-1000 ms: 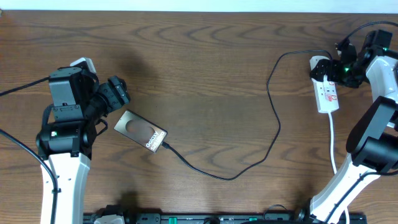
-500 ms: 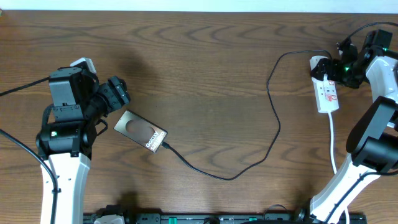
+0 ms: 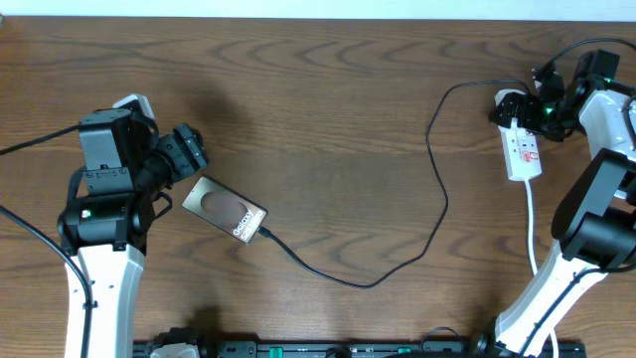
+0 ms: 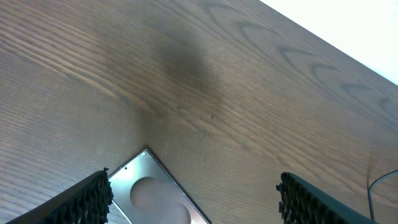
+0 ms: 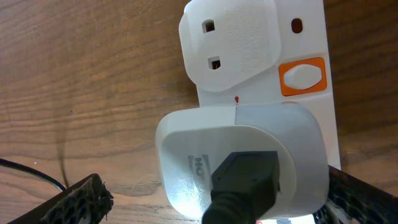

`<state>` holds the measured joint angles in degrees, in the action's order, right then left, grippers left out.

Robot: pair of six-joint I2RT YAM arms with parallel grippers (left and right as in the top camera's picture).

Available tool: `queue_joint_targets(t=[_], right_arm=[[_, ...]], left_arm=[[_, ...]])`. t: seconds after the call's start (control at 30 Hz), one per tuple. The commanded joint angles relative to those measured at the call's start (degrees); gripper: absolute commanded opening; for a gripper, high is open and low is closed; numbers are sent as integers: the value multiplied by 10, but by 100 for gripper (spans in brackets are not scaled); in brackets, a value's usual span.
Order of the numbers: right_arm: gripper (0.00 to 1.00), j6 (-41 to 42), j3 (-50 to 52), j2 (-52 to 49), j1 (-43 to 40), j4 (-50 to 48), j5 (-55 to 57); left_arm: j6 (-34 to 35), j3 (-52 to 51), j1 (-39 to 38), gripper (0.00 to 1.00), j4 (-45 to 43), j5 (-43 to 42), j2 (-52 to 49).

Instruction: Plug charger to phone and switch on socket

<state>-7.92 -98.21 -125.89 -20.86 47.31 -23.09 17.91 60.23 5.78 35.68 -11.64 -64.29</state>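
The narrow white plastic power strip (image 3: 524, 149) lies at the far right of the dark wood-grain tabletop (image 3: 318, 119), its white cord (image 3: 532, 229) trailing toward the near edge. In the right wrist view a rounded white adapter (image 5: 242, 155) sits in one outlet, and an orange rocker switch with a white centre (image 5: 303, 76) shows beside the neighbouring outlet.

The strip is probably light, rigid and smooth underneath, so a sideways shove could skate it across the wood. A press on a switch should go straight down. Which switch governs the adapter's outlet I cannot tell.

The long thin black charger cable (image 3: 437, 209) runs from the strip's far end in a loose curve across the tabletop. It is limp and best held near its tip. That tip meets the short end of the flat silvery phone with white "Galaxy" lettering (image 3: 225, 210), so it looks plugged in, though the joint is too small to confirm.

The right pincer (image 5: 222, 196) hangs over the adapter, spread wide and gripping nothing. The left pincer (image 4: 193, 199) is likewise spread and empty, above the phone's far corner.
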Motion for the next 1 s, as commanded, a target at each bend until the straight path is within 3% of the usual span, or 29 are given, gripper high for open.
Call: queue_joint_targets(t=[0.0,0.4,0.6,0.77,0.97], right_arm=[[98,11,5,-19,18,12,-30],[99,74,-57,31,9,68,115],[99,143,-115,119,7,130,170],[99,278,-126,219,7,169,172],[99,285,-126,307,7,168,170]], left_arm=[[-9,-1,-1,84,3,8,-1],[-9,-1,-1,84,3,8,-1],[-9,-1,-1,84,3,8,-1],[-9,-1,-1,84,3,8,-1],[-9,-1,-1,84,3,8,-1]])
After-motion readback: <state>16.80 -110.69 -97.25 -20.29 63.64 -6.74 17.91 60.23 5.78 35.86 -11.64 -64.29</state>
